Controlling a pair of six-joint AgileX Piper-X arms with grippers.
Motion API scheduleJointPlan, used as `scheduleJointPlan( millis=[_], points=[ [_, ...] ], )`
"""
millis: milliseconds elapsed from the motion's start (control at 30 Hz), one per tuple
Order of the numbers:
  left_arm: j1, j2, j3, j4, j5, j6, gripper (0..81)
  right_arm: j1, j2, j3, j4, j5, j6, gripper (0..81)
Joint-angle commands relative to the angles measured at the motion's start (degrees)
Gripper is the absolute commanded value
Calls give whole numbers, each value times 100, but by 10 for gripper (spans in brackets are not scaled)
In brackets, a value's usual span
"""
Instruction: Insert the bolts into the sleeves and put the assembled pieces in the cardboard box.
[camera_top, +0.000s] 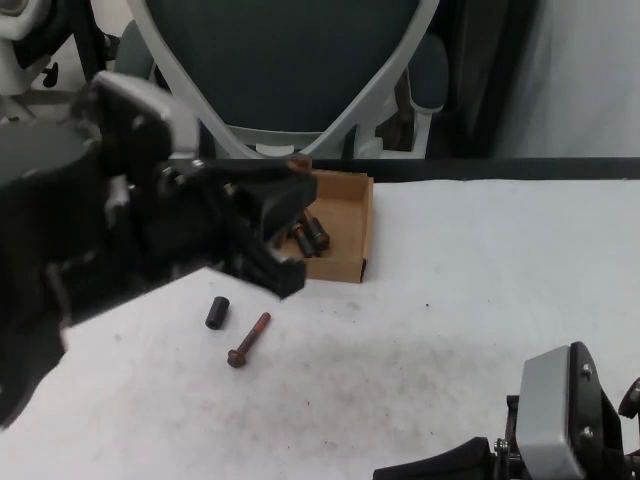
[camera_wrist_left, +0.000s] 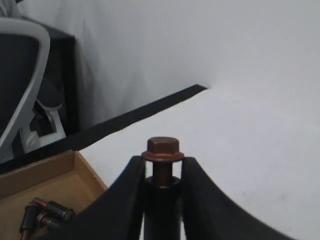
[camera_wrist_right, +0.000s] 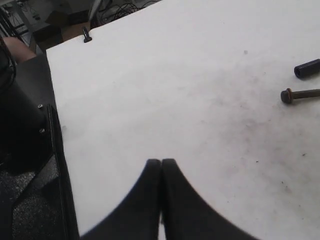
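Left tool (camera_wrist_left: 163, 167) clamps a sleeved bolt (camera_wrist_left: 163, 147) near the cardboard box (camera_top: 335, 268) (assembled pieces (camera_top: 310, 235) inside). Right tool (camera_wrist_right: 161, 170) rests closed, empty; loose bolt (camera_top: 249, 340) and sleeve (camera_top: 217, 312) lie on the desk (camera_top: 480, 280).

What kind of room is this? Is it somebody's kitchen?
Probably a robot lab or workshop, not a kitchen: there is a white work bench, an office chair behind it, a cardboard box, and a robot's left claw holding a bolt.
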Motion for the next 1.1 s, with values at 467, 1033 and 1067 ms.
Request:
scheduleJointPlan(
  millis=[467, 1033, 1067],
  points=[
    [340, 2951, -3533, 2833, -715, -107, 8, 38, -45, -28, 98, -43, -313, 3],
    [809, 4609, -5434, 4306, -905, 0, 8, 38, -45, -28, 118, -43, -520, 3],
    [819, 4689, -5484, 4340, -905, 0, 8, 38, -45, -28, 118, -43, -520, 3]
  ],
)
